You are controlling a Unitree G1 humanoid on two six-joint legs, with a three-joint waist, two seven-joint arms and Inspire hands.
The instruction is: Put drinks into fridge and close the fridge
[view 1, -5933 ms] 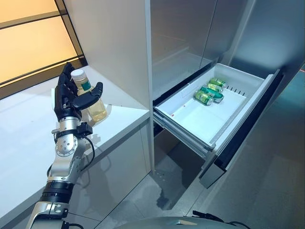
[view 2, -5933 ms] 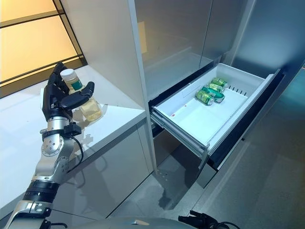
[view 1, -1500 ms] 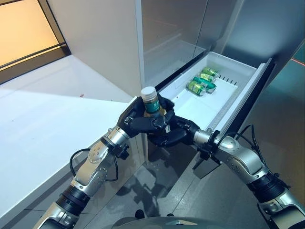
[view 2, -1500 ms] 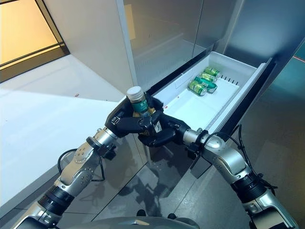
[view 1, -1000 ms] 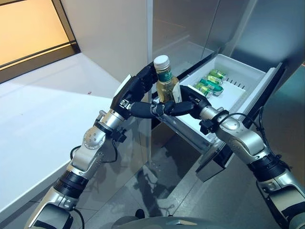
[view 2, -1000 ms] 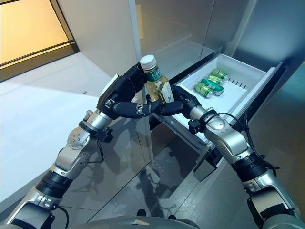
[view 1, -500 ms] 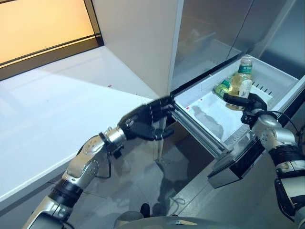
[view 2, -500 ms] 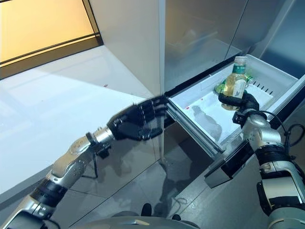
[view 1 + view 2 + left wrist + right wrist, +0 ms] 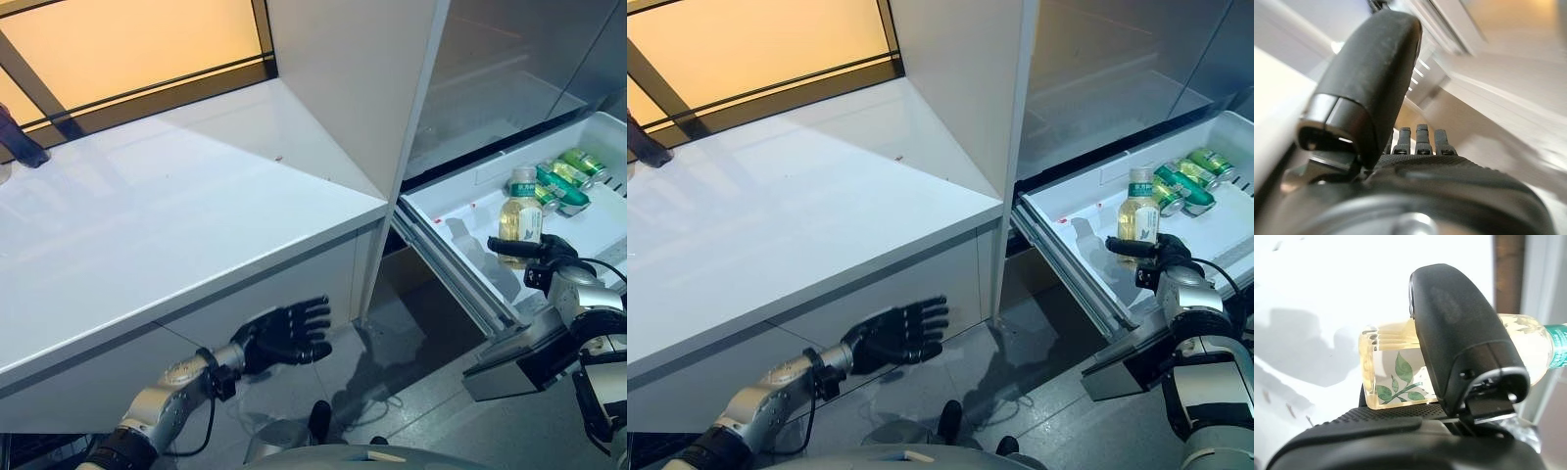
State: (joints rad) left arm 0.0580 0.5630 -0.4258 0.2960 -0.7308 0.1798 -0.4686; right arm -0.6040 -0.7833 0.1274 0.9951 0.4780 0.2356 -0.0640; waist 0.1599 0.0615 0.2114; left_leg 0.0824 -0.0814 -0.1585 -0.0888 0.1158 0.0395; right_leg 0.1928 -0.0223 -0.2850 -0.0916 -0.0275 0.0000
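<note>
A clear bottle of yellow drink (image 9: 520, 213) with a white cap and green label stands upright in my right hand (image 9: 545, 251), low over the open white fridge drawer (image 9: 443, 245). In the right wrist view the thumb (image 9: 1459, 347) is curled across the bottle (image 9: 1400, 374). Green cans (image 9: 565, 180) lie at the drawer's far end. My left hand (image 9: 284, 333) is open and empty, low in front of the cabinet under the counter; its straight fingers (image 9: 1420, 139) show in the left wrist view.
A white counter (image 9: 176, 215) runs along the left under an amber window (image 9: 127, 39). A tall white panel (image 9: 343, 88) stands between the counter and the steel fridge doors (image 9: 509, 69). The drawer's dark front (image 9: 519, 357) juts out over the grey floor.
The camera has shifted. My right hand has brought the bottle over the drawer. My left hand has dropped from the drawer's corner to below the counter, after passing the bottle over earlier.
</note>
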